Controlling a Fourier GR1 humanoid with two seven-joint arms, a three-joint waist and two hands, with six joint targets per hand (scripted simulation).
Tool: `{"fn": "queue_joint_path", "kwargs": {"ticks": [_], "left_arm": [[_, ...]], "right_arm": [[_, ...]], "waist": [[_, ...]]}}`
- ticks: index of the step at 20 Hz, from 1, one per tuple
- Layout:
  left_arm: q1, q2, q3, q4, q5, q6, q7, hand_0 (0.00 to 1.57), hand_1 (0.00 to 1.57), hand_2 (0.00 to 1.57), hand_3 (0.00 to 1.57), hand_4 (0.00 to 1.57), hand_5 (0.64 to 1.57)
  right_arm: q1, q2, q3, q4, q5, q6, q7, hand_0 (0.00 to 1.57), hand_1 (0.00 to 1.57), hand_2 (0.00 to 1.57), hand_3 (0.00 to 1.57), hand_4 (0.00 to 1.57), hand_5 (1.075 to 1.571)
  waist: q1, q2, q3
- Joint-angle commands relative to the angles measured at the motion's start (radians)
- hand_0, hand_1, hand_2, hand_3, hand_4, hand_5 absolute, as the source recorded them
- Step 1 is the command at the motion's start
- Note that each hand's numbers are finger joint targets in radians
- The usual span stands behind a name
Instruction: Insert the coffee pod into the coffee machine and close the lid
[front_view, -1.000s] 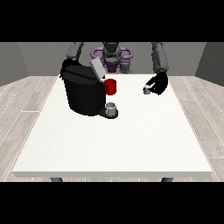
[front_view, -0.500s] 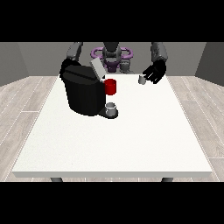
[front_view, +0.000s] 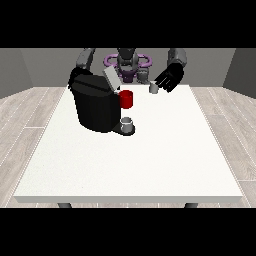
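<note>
Lifted higher, the hand at the view's right (front_view: 169, 79) — fingers curled — pinches the coffee pod (front_view: 154, 88).

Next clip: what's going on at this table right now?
A humanoid robot behind the white table is working on a black coffee machine whose lid stands open. The hand at the view's right holds a small grey coffee pod up above the table's far edge, to the right of the machine. The hand at the view's left sits behind the machine, mostly hidden. A grey cup rests on the machine's drip tray. The pod is not yet inserted.
</note>
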Motion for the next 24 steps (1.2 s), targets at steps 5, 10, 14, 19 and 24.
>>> {"fn": "queue_joint_path", "kwargs": {"ticks": [5, 10, 14, 19, 24], "left_arm": [[-0.161, 0.033, 0.065, 0.033, 0.018, -0.025, 0.099, 1.27, 1.27, 1.31, 1.24, 0.51, 1.571], [-0.212, 0.081, 0.087, 0.055, 0.015, -0.038, 0.105, 1.28, 1.28, 1.33, 1.27, 0.48, 1.571], [-0.211, 0.027, 0.067, 0.056, 0.001, -0.009, 0.098, 1.28, 1.28, 1.33, 1.27, 0.52, 1.571], [-0.267, 0.026, 0.066, 0.065, -0.021, 0.002, 0.16, 1.26, 1.26, 1.3, 1.24, 0.49, 1.571], [-0.254, 0.082, 0.091, 0.099, -0.013, -0.011, 0.081, 1.29, 1.29, 1.32, 1.22, 0.5, 1.571]], "right_arm": [[-0.055, 0.005, 0.047, -0.07, 0.008, 0.015, 0.056, 0.0, 0.0, 0.0, 0.0, 0.49, 1.571], [-0.026, -0.004, 0.06, -0.104, 0.016, 0.016, 0.037, 0.0, 0.0, 0.0, 0.0, 0.49, 1.571], [-0.087, 0.001, 0.043, -0.139, 0.011, -0.019, 0.121, 0.0, 0.0, 0.0, 0.0, 0.51, 1.571], [-0.07, -0.017, 0.053, -0.135, 0.032, -0.009, 0.088, 0.0, 0.0, 0.0, 0.0, 0.55, 1.571], [-0.077, -0.025, 0.039, -0.208, 0.008, -0.002, 0.105, 0.0, 0.0, 0.0, 0.0, 0.46, 1.571]], "waist": [[-0.085, 0.033, -0.0003], [-0.13, 0.07, -0.0002], [-0.125, 0.075, -0.0003], [-0.146, 0.092, 0.0], [-0.167, 0.141, -0.0004]]}}
